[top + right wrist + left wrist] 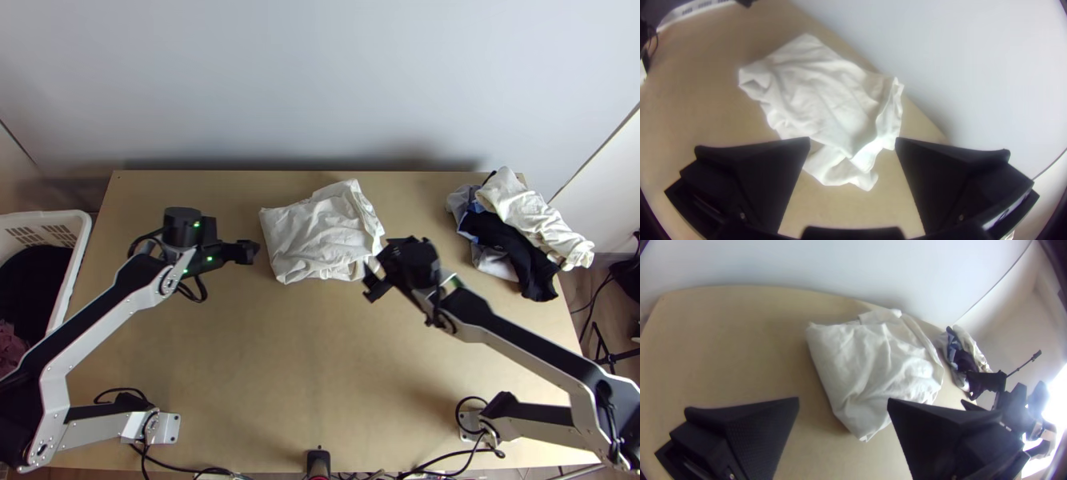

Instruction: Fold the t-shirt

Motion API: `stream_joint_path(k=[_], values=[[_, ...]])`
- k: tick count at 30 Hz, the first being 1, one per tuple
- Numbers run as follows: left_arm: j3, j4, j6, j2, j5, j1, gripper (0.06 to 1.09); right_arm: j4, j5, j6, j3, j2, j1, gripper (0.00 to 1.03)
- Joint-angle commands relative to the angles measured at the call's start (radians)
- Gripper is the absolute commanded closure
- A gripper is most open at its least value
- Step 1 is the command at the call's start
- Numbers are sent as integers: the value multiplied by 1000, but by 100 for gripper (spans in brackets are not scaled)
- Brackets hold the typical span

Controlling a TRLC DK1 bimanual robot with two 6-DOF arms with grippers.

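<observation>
Where the wooden table (240,360) ends, a wall (320,80) (pale) rises.

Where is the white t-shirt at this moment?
In the top view, the white t-shirt lies folded and wrinkled near the table's far edge, between the left gripper and the right gripper.

The t-shirt (320,232) is matt cloth, its surface rough with creases, and the heaped clothes (520,220) look just as matt and rumpled. Under them the table (240,360) is smooth wood with a dull finish, the wall (320,80) is smooth and matt, and the basket (64,218) looks like smooth plastic. The arm links (54,396) have a smooth, satiny metal look, while the left gripper (250,252) and right gripper (372,272) look like matt plastic, with fine-textured pads (760,431) in the left wrist view.
</observation>
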Motion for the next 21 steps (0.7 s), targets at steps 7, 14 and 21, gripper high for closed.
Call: stream_joint_path(k=[7,14,21], values=[[-46,-28,71,-54,28,137,12,73,108,-343,29,158,155,5],[-36,-48,82,-65,77,215,12,10,105,-352,52,204,230,5],[-39,-66,96,-75,119,280,12,-5,105,-374,116,299,232,5]])
